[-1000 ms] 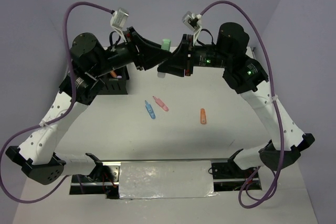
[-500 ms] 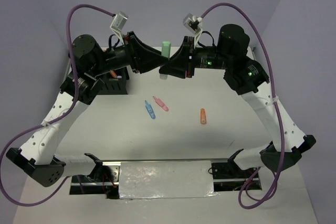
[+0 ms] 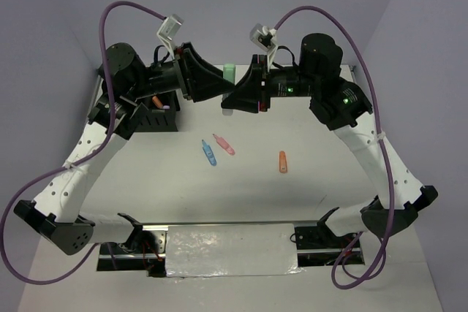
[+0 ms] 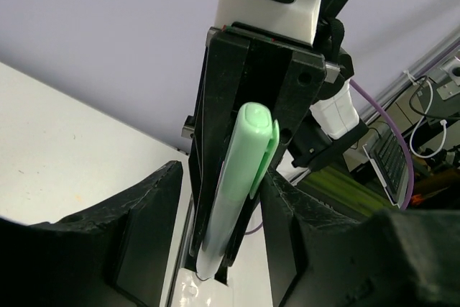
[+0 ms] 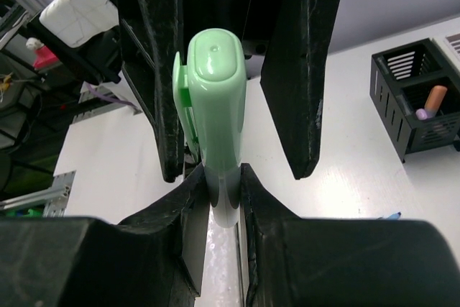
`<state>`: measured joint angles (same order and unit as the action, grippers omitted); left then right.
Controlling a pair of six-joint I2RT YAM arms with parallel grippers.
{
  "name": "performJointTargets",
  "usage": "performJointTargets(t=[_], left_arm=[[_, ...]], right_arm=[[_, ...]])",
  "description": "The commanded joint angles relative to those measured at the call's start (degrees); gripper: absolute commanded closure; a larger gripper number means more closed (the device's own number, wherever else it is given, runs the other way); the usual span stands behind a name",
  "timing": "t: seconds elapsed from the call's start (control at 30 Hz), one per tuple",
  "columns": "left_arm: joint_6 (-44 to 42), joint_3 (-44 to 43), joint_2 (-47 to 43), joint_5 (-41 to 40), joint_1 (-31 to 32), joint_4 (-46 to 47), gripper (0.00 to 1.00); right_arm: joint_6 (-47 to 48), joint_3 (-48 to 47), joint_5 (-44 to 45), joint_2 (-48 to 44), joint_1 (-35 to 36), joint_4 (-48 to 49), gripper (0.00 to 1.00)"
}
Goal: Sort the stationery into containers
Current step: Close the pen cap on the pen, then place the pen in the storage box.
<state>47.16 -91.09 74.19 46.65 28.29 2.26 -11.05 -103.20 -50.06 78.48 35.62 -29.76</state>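
At the far left of the bench [image 3: 322, 180] stands the black organizer [image 3: 148, 120]. An orange marker [image 3: 157, 99] and a purple piece [image 3: 166, 107] sit in its compartments.

Just right of it, my left jaws are part open and hold nothing. They point toward my right arm. One finger [image 5: 154, 70] stands on each side of the cap end of the mint green marker [image 3: 229, 72]. The right wrist view shows a clear gap between the cap and one finger. The other finger lies close beside the cap's clip.

My right jaws face the left ones and are closed tight on the lower barrel of that marker [image 5: 214, 98]. Its rounded cap sticks out past my fingertips, into the space between the left fingers.

Nearer my bases, well apart from both jaws, three markers lie flat on the bench. From left to right they are a blue marker [image 3: 209, 153], a pink marker [image 3: 224, 144] just beside it, and an orange-red marker [image 3: 282, 161] alone.
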Motion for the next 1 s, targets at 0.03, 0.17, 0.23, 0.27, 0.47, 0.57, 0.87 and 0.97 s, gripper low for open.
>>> performJointTargets(t=[0.03, 0.17, 0.23, 0.27, 0.47, 0.57, 0.87, 0.97], left_arm=[[0.8, -2.1, 0.2, 0.5, -0.8, 4.6, 0.41], [0.5, -2.2, 0.1, 0.4, -1.3, 3.9, 0.43], [1.2, -2.0, 0.1, 0.8, -1.4, 5.1, 0.49], [1.2, -2.1, 0.2, 1.0, -1.4, 5.0, 0.51], [0.8, -2.0, 1.1, 1.8, -1.4, 4.5, 0.82], [-0.3, -2.3, 1.5, 2.0, -1.4, 2.4, 0.98], [-20.0, -2.4, -1.6, -33.6, -4.9, -20.4, 1.00], [-23.7, 4.1, -2.2, -55.7, -6.4, -18.7, 1.00]], right_arm=[[2.7, -2.3, -2.4, 0.3, 0.9, -2.9, 1.00], [3.3, -2.7, -2.4, 0.6, 0.9, -4.2, 1.00], [3.5, -3.0, -2.2, 1.0, 1.1, -5.1, 1.00], [3.7, -2.9, -2.1, 1.1, 1.2, -5.2, 1.00], [4.0, -4.4, -1.7, 2.2, 1.7, -6.6, 1.00], [4.4, -4.6, -0.7, 2.4, 1.8, -7.2, 1.00], [0.5, 12.5, 14.9, -8.1, -10.5, -0.7, 0.10], [-1.3, 19.2, 24.2, -12.1, -14.8, -0.4, 0.08]])
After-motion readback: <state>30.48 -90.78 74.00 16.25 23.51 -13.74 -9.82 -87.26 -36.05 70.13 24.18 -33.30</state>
